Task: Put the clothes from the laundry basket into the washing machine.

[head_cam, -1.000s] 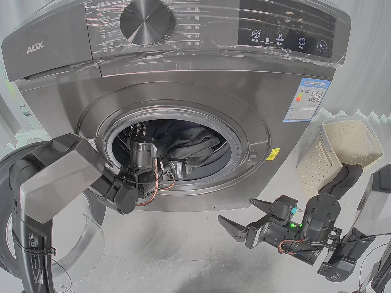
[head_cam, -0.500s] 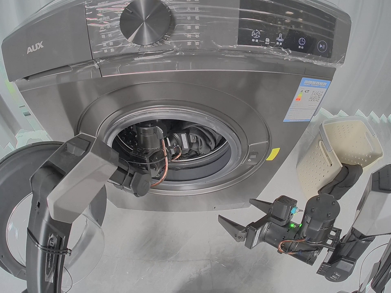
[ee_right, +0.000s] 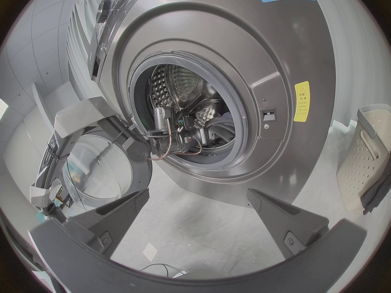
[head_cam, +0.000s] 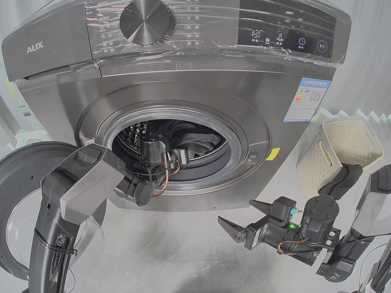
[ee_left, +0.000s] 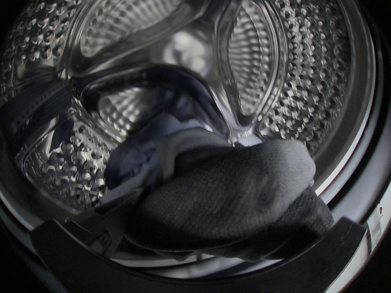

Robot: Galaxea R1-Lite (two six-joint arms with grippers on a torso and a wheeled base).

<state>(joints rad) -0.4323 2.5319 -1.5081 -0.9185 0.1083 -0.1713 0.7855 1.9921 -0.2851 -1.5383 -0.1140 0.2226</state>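
Out at 8 o'clock from the drum (ee_left: 309, 62) mouth, the washing machine (head_cam: 260, 102) door (head_cam: 24, 192) is standing open. Your left gripper (head_cam: 181, 156) is sitting inside the drum against a dark grey garment (ee_left: 228, 192); it is open, not clamping the fabric. At 5 o'clock, your right gripper (head_cam: 235, 210) is hovering over the floor, fingers spread and empty. At 3 o'clock, a dark cloth (head_cam: 342, 180) is draping over the laundry basket (head_cam: 313, 167).

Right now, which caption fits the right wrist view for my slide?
Open right gripper faces the washing machine; left arm ends inside the drum.
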